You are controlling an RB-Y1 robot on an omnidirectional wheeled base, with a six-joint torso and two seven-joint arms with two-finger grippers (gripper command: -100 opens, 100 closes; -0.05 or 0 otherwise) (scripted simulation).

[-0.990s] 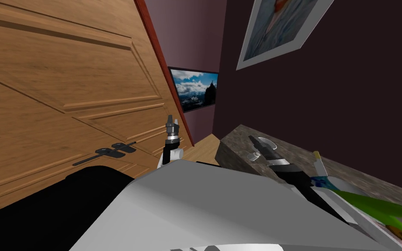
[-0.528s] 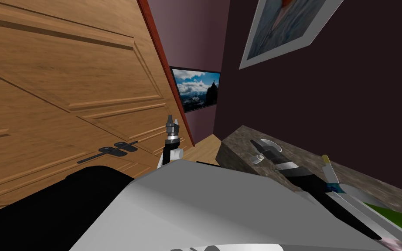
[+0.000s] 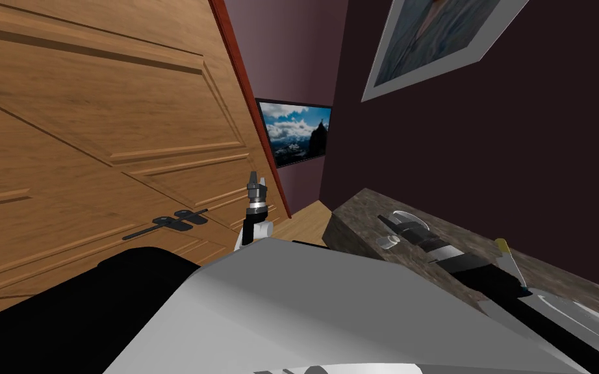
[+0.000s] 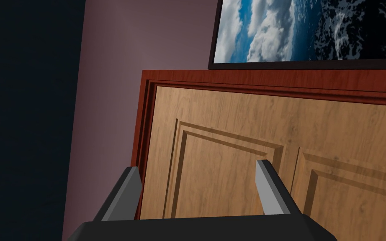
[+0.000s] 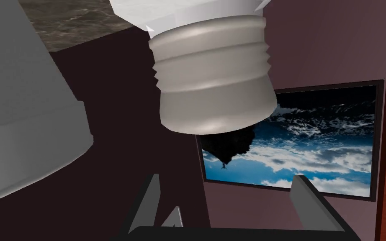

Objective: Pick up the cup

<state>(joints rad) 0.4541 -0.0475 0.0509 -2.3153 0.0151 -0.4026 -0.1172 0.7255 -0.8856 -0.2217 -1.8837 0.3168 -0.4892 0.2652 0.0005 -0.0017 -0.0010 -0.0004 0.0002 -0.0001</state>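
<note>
A grey ribbed thing (image 5: 213, 83) stands on the stone counter (image 5: 75, 21), just beyond my right gripper (image 5: 225, 201), which is open with nothing between its fingers. A larger pale cup (image 5: 20, 104) stands close beside the ribbed thing. In the head view my right gripper (image 3: 384, 223) reaches over the counter's (image 3: 363, 204) near corner, between a small pale ribbed thing and the round pale cup (image 3: 411, 218). My left gripper (image 3: 256, 178) is raised in front of the wooden door, and it (image 4: 196, 188) is open and empty.
A wooden door (image 3: 97, 130) with a dark handle (image 3: 175, 222) fills the left. A slim thing with a yellow tip (image 3: 506, 250) and a white basin (image 3: 571, 305) sit further along the counter. Dark walls carry a landscape picture (image 3: 295, 130).
My view has turned a little, so the counter's things have slid right. My right arm has swung right and lower over the counter. The left arm has stayed still.
</note>
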